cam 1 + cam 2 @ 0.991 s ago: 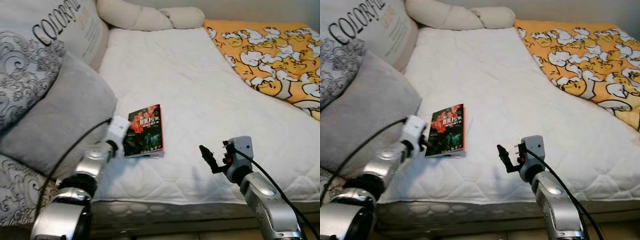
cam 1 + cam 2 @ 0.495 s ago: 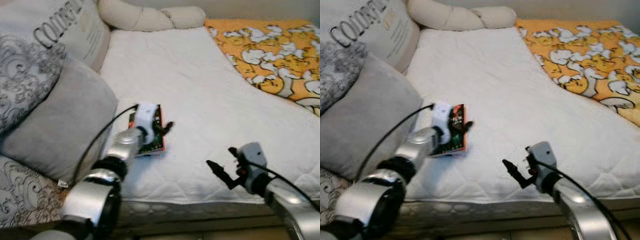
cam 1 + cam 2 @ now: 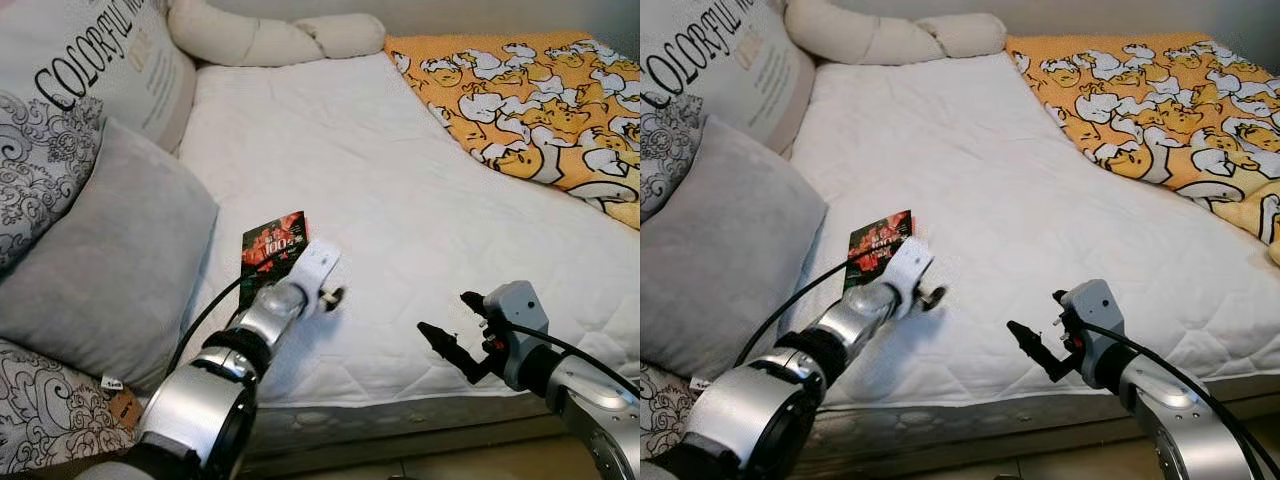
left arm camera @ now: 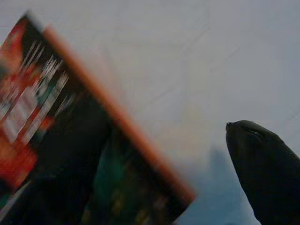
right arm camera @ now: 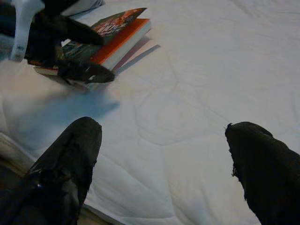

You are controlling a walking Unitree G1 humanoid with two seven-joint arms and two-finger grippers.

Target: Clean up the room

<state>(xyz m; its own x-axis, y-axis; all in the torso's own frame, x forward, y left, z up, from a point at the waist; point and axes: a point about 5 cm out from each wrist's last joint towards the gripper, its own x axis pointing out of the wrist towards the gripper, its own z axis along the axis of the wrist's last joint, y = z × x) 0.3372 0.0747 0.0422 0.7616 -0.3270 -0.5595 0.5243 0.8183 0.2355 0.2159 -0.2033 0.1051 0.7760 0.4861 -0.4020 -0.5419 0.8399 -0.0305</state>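
On the left side of the bed lie a grey pillow, a patterned pillow and a pillow with printed letters, one behind the other. Just beside the grey pillow, a book with a dark cover and orange edge lies flat on the white mattress, near its front edge.

The left end effector is over the near end of the book, low above the mattress. In the right wrist view its two black fingers stand apart, one over the book cover and one below it at the book's edge; whether they touch the book, I cannot tell. The left wrist view is blurred, with the book close and one finger beside it.

The right end effector hovers near the front edge of the mattress, well apart from the book, with its fingers spread wide and nothing between them.

At the far right an orange blanket with cartoon figures covers the bed.
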